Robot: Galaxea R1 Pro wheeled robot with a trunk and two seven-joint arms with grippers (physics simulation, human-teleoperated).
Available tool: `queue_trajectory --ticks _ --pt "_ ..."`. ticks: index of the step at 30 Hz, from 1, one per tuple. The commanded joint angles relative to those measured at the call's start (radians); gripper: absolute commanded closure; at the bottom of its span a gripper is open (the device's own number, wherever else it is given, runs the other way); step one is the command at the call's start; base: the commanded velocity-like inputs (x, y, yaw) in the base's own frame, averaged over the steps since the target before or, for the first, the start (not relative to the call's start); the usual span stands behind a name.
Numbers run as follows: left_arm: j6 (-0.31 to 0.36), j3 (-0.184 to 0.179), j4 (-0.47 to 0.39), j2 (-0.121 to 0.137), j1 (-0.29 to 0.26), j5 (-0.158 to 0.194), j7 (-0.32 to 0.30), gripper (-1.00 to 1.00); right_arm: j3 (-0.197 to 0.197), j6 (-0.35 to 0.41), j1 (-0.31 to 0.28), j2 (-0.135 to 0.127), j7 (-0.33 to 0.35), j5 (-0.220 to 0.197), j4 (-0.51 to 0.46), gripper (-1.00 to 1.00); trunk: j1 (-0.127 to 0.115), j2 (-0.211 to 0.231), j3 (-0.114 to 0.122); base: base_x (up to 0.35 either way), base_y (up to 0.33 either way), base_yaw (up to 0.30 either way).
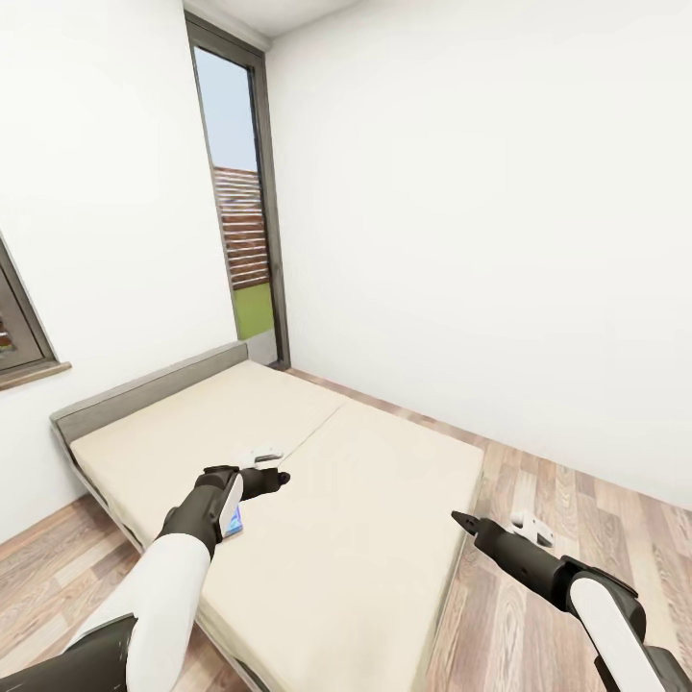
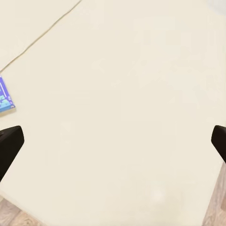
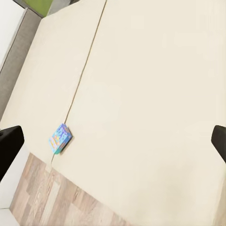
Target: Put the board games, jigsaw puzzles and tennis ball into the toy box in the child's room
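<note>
Peeking from behind the spread left end effector (image 1: 274,478), a board game (image 1: 234,522) on the bed (image 1: 384,500).

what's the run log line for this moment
left pincer: open, over bed | right pincer: open | board game: on bed

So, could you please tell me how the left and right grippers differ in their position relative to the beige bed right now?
The left gripper is over the beige bed, near the blue board game box; the right gripper is at the bed's edge, its arm over the wooden floor. The left arm partly hides the box in the head view; the right wrist view sees it unobstructed. Both grippers are open and hold nothing.
</note>
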Motion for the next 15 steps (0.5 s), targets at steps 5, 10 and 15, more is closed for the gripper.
queue_trajectory --ticks 5,10,15 --pt "0.004 0.008 -0.002 -0.001 -0.001 -0.011 -0.009 -1.00 0.000 0.004 -0.001 0.000 -0.009 -0.011 -0.001 -1.00 0.001 -0.002 -0.002 0.000 0.001 -0.009" --pt "0.005 0.008 -0.002 -0.001 -0.001 -0.011 -0.009 -1.00 0.000 0.003 -0.001 0.000 -0.009 -0.011 -0.001 -1.00 0.001 -0.002 -0.002 0.000 0.041 -0.123" --pt "0.005 0.008 -0.002 -0.001 -0.001 -0.011 -0.009 -1.00 0.000 0.004 -0.001 0.000 -0.009 -0.011 -0.001 -1.00 0.001 -0.002 -0.002 0.019 0.165 -0.117"
